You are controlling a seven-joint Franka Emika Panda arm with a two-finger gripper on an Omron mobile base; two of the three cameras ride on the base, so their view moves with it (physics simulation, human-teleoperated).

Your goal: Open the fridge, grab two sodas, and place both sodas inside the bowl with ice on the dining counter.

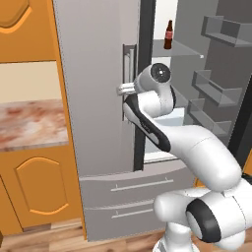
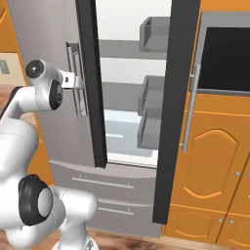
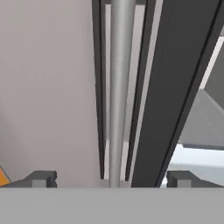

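The grey fridge [image 1: 93, 98] has its left door shut and its right door swung open [image 1: 216, 88]. A dark-brown soda bottle [image 1: 168, 35] stands on an upper shelf inside. My gripper [image 1: 123, 89] is at the left door's vertical bar handle [image 1: 129, 64], also seen from the right as the gripper [image 2: 73, 80] at the handle [image 2: 75, 83]. In the hand view the handle bar [image 3: 118, 87] runs up between my two fingertips [image 3: 41, 178], and the gripper [image 3: 111, 179] is open around it without touching. The bowl and the dining counter are out of view.
Orange cabinets and a marbled wall counter [image 1: 29, 123] lie left of the fridge. The open door's bins [image 2: 151, 97] jut into the opening. A tall orange cabinet with a black panel [image 2: 227, 58] stands to the right. Bottom drawers [image 1: 133, 187] are shut.
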